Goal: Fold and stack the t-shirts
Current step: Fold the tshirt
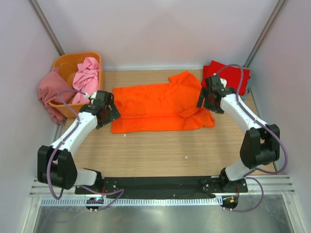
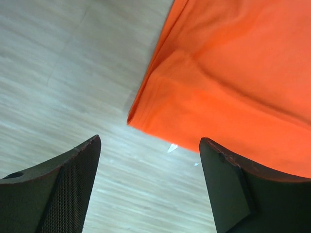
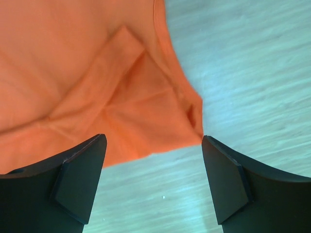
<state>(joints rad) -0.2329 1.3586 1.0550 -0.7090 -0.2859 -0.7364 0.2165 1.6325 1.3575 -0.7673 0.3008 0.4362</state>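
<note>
The bright orange t-shirt (image 1: 160,104) lies spread and partly folded in the middle of the table. My left gripper (image 1: 112,114) hovers at its near left corner, open. In the left wrist view the shirt's folded corner (image 2: 194,97) lies just beyond the left gripper (image 2: 149,141), with bare wood between the fingers. My right gripper (image 1: 202,100) is open at the shirt's right edge. In the right wrist view the orange t-shirt's hem (image 3: 141,121) lies just ahead of the empty right gripper (image 3: 153,138). A red t-shirt (image 1: 228,75) sits at the back right.
An orange plastic tub (image 1: 65,62) stands at the back left corner. A light pink shirt (image 1: 87,77) lies in it and a dusty rose shirt (image 1: 48,90) hangs over its left side. White walls close in the wooden table (image 1: 155,150).
</note>
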